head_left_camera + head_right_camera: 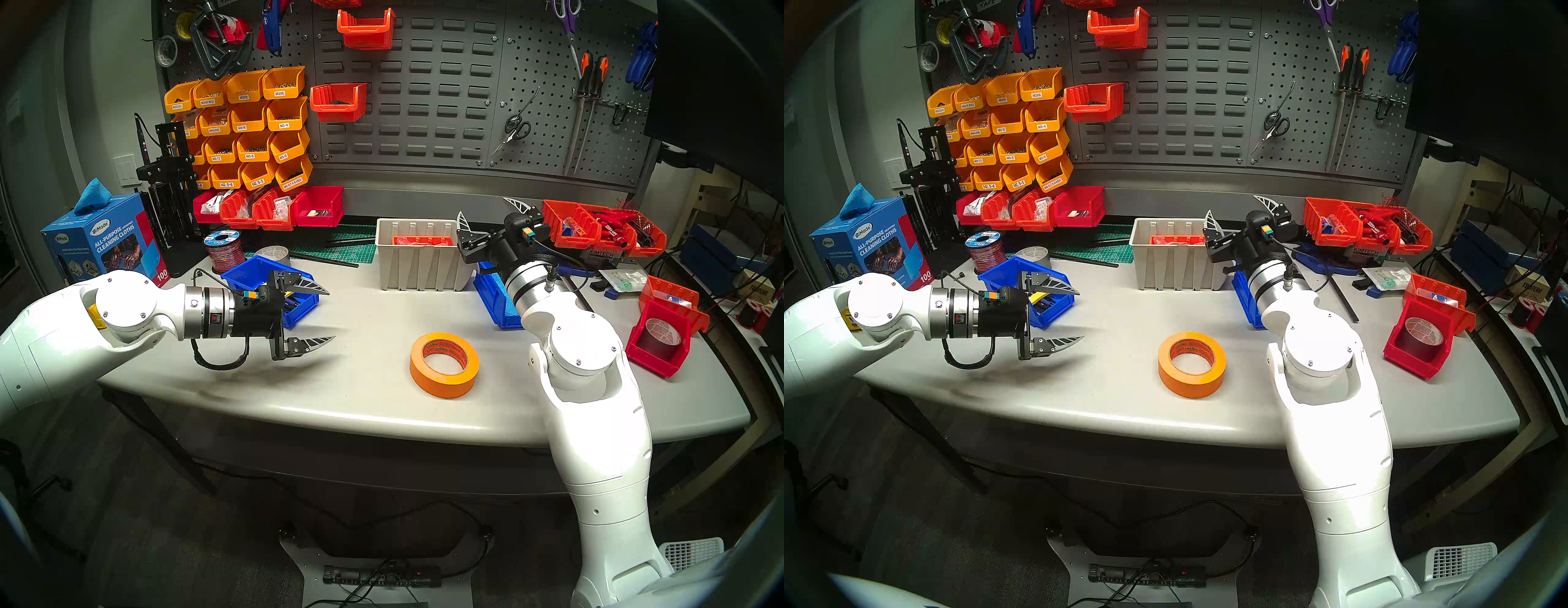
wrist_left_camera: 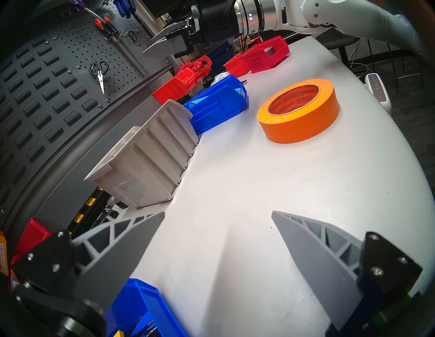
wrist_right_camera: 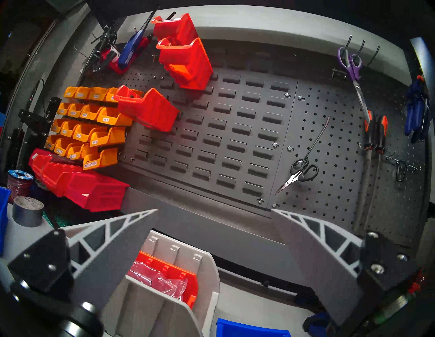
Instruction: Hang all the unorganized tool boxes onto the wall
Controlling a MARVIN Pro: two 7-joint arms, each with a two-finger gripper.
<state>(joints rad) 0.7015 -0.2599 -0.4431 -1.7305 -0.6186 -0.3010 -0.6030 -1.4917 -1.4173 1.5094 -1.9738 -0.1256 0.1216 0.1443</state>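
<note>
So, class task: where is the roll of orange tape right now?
In the head view, the orange tape lies flat on the grey table, front centre, apart from the beige bin behind it.

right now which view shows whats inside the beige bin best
The right wrist view: it looks down into the beige bin, showing its slotted inner wall and an orange-red insert holding clear plastic bags. Both head views show the ribbed front and only the insert's top edge. The left wrist view shows just the ribbed outside.
</note>
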